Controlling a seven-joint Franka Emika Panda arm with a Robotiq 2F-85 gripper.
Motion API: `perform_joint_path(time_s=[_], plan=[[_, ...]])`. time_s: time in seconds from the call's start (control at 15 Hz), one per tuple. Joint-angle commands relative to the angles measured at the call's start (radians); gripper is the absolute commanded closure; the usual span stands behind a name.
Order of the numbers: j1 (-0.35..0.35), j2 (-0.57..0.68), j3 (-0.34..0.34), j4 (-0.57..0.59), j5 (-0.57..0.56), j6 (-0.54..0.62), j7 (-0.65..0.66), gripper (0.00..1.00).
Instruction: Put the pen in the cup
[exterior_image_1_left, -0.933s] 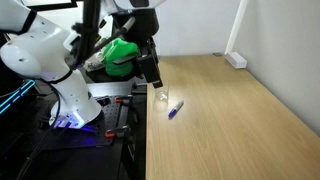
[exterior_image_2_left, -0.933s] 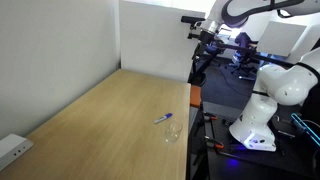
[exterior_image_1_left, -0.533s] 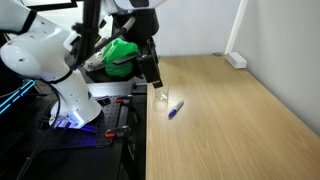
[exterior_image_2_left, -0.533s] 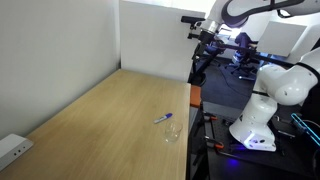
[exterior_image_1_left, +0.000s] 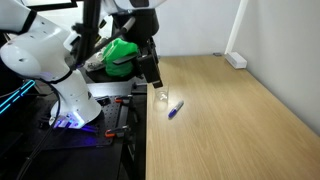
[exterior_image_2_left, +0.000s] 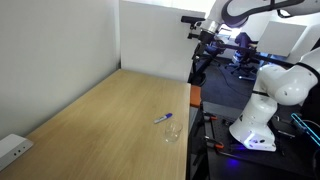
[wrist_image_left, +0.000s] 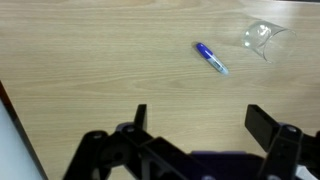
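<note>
Nothing done yet: the pen (wrist_image_left: 211, 58) lay by the table (wrist_image_left: 80, 60) edge beside the cup (wrist_image_left: 260, 38), tool (wrist_image_left: 200, 122) spread wide, empty, above.

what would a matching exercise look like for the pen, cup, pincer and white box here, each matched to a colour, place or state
Column 1
1. pen
2. cup
3. pincer
4. white box

Column 2
a. open, holding nothing
b. at the edge of the table, far from the pen
c. blue-purple, lying flat on the wood
d. transparent, close beside the pen

Pairs: 1-c, 2-d, 3-a, 4-b
</note>
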Motion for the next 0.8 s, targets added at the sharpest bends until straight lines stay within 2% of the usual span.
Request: perform_joint_path(time_s=[0.0, 0.33, 0.73], plan=[[-0.019, 0.006, 0.018, 0.001, 0.016, -0.002, -0.012, 0.0], [-0.019, 0.006, 0.018, 0.001, 0.016, -0.002, -0.012, 0.0], [0.043, 0.031, 0.053, -0.043, 0.044, 0.143, -0.028, 0.0]])
